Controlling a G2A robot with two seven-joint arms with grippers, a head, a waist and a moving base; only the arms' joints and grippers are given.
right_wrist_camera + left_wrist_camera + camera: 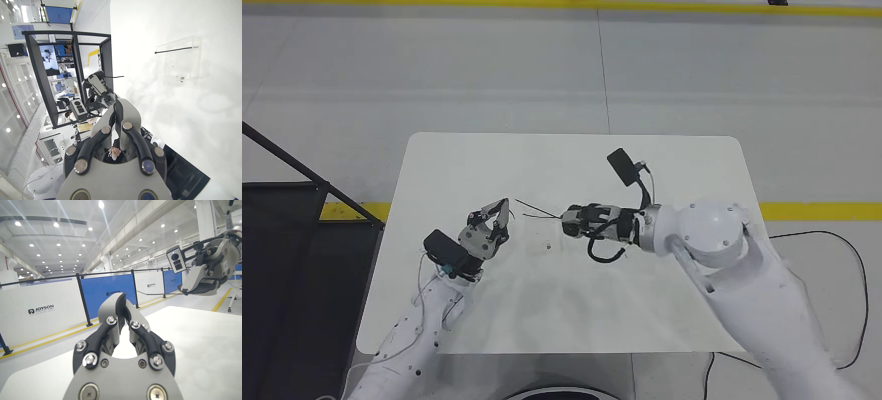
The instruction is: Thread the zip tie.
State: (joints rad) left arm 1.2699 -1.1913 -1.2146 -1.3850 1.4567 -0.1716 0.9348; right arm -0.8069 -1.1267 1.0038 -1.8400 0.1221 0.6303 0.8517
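Zip tie [536, 207] hangs above the white bench [662, 300], near a clear box [179, 62]. The right gripper [183, 291], pressed together, pinches one end. The left gripper [122, 299], also pressed together with nothing clearly in it, sits just beside the free tip. Being thin and limp, the strip may sag or swing, and the tip could miss its target.

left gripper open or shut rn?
Shut. In the left wrist view, the left gripper has its finger pads pressed together at the tips, no gap. Cannot tell whether they pinch anything.
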